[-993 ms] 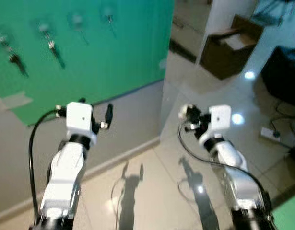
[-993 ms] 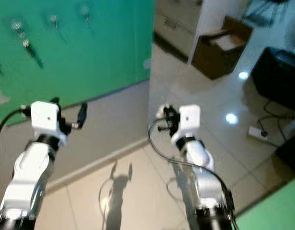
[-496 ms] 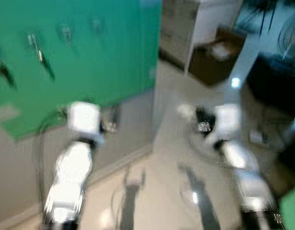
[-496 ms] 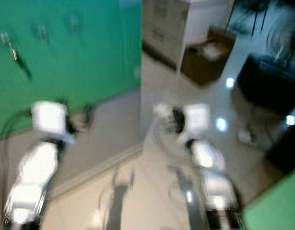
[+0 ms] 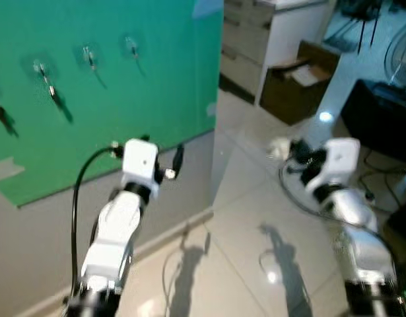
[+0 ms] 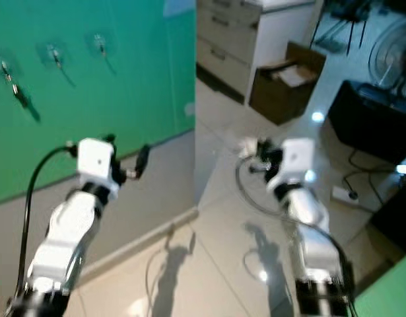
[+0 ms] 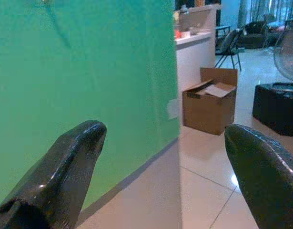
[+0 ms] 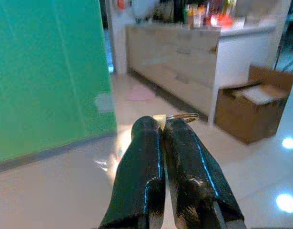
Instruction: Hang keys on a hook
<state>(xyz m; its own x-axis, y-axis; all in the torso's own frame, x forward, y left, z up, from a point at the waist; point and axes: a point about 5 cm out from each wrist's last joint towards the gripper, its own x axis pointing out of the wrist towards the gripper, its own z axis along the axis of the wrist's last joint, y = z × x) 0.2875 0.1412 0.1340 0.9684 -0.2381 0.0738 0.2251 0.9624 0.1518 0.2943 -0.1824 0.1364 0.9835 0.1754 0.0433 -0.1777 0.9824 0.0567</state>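
Note:
A green wall panel (image 5: 123, 92) carries several small hooks; three of them (image 5: 43, 69) (image 5: 89, 54) (image 5: 131, 46) run in a row up and to the left of my arms. My right gripper (image 8: 161, 125) is shut on a key ring (image 8: 182, 116), whose gold loop pokes out past the fingertips. In the eye views it is held up over the tiled floor, to the right of the panel's corner, with a pale bit at its tip (image 5: 276, 146). My left gripper (image 7: 165, 157) is open and holds nothing, raised in front of the panel's lower edge below the hooks.
An open cardboard box (image 5: 298, 82) stands on the floor by a white counter (image 5: 275, 26) beyond the panel's corner. A black low unit (image 5: 381, 109), a fan (image 5: 401, 59) and cables lie at the right. Glossy tiles (image 5: 242, 218) spread below both arms.
The whole view has swung and sharpened after a blur, so the camera moved. Both arms now sit further right in the picture. The right gripper stays shut, the left stays open.

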